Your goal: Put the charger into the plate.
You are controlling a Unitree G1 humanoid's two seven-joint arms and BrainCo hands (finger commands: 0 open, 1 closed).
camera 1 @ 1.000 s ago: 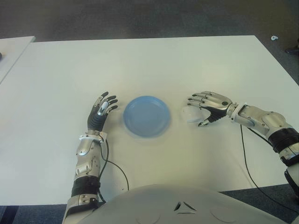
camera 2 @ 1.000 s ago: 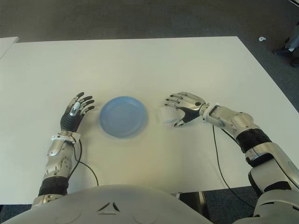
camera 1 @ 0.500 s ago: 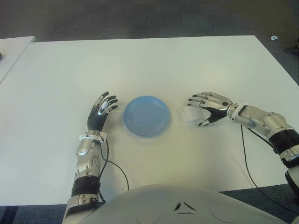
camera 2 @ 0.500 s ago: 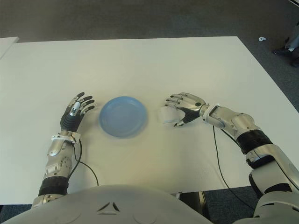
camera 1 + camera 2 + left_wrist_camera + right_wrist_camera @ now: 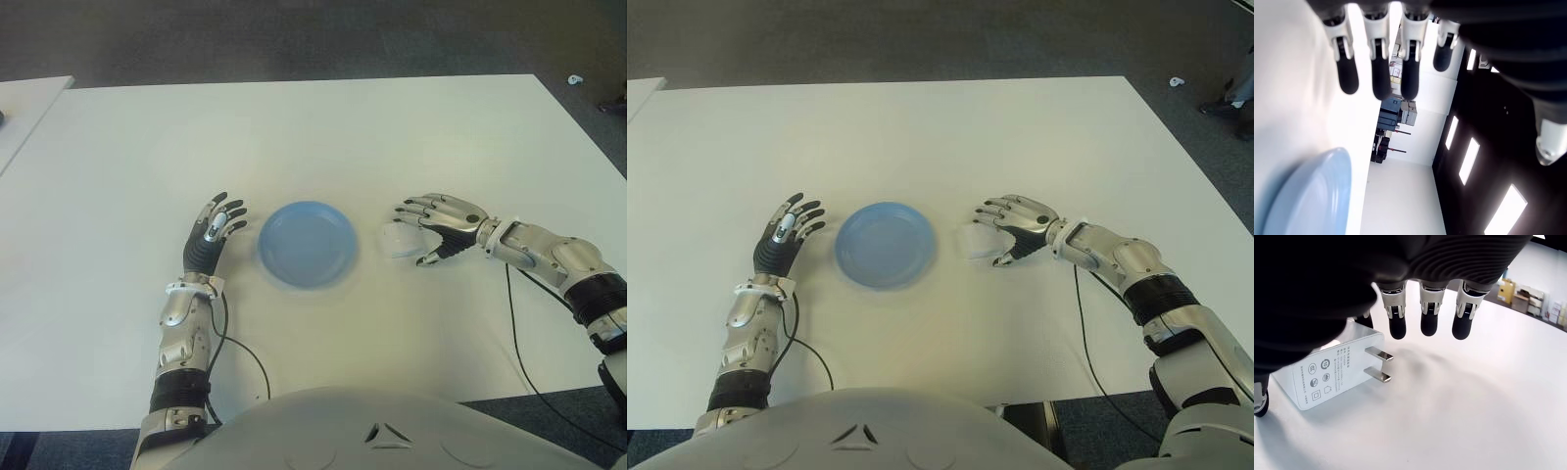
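White charger (image 5: 1332, 374) with grey printed marks, light-blue plate (image 5: 308, 243), white table (image 5: 294, 137).

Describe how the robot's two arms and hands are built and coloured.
Both arms are silver metal with black joint bands. The left hand and right hand have black palms, silver-grey knuckles and black fingertips. A thin black cable trails from each forearm.

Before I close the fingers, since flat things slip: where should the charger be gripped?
Grip the charger across its white body, coming from above with the right robot hand that hovers over it. It lies flat on the table, label face to the side, prongs sticking out sideways, so pinch the two long side edges and keep clear of the prongs.
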